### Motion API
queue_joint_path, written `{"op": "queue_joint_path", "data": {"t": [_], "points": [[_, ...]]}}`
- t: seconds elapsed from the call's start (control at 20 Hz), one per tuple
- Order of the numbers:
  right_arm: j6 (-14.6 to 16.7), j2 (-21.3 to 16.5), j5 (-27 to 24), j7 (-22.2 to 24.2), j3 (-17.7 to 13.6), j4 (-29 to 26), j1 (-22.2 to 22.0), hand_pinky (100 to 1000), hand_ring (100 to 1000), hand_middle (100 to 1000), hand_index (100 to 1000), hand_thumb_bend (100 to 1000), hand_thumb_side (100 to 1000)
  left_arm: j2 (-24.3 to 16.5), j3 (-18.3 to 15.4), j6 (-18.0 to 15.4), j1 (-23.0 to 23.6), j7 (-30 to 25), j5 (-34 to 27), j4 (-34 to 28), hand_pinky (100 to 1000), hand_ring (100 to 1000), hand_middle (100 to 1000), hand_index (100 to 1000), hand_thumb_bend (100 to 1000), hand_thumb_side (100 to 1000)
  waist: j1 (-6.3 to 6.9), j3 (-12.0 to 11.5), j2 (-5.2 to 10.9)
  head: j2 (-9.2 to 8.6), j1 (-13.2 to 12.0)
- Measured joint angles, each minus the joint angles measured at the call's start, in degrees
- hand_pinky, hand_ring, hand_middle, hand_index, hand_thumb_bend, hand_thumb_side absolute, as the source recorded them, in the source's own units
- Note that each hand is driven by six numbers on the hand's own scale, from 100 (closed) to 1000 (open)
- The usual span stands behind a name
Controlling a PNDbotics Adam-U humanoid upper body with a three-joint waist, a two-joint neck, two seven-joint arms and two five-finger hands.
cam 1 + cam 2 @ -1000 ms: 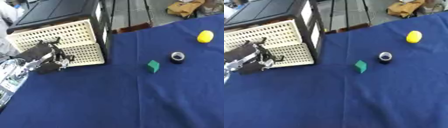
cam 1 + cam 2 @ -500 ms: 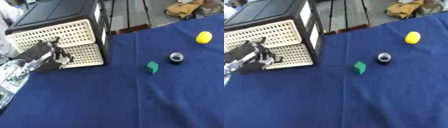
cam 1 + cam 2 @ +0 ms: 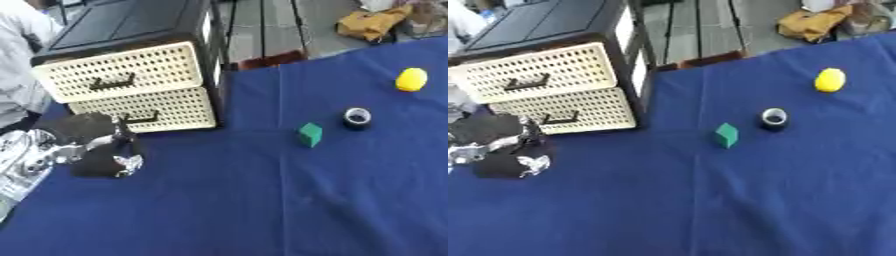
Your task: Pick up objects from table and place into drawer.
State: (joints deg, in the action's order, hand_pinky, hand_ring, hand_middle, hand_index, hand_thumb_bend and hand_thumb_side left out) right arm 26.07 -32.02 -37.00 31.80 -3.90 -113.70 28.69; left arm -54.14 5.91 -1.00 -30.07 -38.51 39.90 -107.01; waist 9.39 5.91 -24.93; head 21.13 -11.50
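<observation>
- The drawer unit (image 3: 131, 85) stands at the far left of the blue table (image 3: 289, 200). Both drawers are closed.
- The left hand (image 3: 92, 150) is low in front of the lower drawer (image 3: 144, 111), near its handle, so it blocks the way there from the left.
- The green block (image 3: 309, 134) and the black roll (image 3: 357, 118) lie near each other in the middle, with a narrow gap between them.
- The yellow object (image 3: 411, 79) lies well apart at the far right, with open cloth all around it.
- The near half of the table is open.
</observation>
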Motion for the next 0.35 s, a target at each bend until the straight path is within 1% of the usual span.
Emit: {"op": "queue_joint_path", "data": {"t": [0.05,0.15,0.2,0.25,0.3,0.35], "points": [[-0.2,0.0,-0.5,-0.3,0.0,0.0,0.0,441,612,515,588,100,958,-0.1,-0.6,-1.0,1.2,-0.1,-1.2,-2.4,209,450,494,689,100,1000,-0.21,-0.4,0.62,0.43,0.4],[-0.5,-0.1,-1.5,-1.0,-0.3,0.0,0.0,442,613,516,588,100,955,0.2,-1.8,-4.0,2.9,1.4,-5.7,-5.1,206,468,523,726,100,1000,-0.66,-0.9,1.37,1.04,1.0],[-0.6,-0.2,-2.0,-1.2,-0.4,0.0,0.0,444,614,518,589,100,953,0.7,-2.3,-5.8,3.6,2.5,-8.8,-5.8,247,500,576,782,100,1000,-0.88,-1.2,1.65,1.37,1.3],[-0.6,-0.3,-2.5,-1.5,-0.6,0.0,-0.2,446,615,520,590,100,951,1.5,-2.9,-7.7,4.2,4.1,-12.4,-6.2,260,536,646,852,100,1000,-1.11,-1.6,2.01,1.6,1.7],[-0.7,-0.5,-3.0,-1.9,-0.8,0.0,-0.5,447,617,522,591,100,948,2.8,-3.5,-10.1,4.7,6.5,-17.0,-6.4,280,570,693,890,100,1000,-1.45,-2.2,2.55,1.9,2.2],[-0.7,-0.5,-3.5,-2.3,-1.1,0.0,-0.6,450,619,525,593,100,943,4.1,-4.3,-12.5,5.1,9.3,-21.8,-6.5,388,646,768,947,100,1000,-1.84,-2.7,3.2,2.13,2.8]]}}
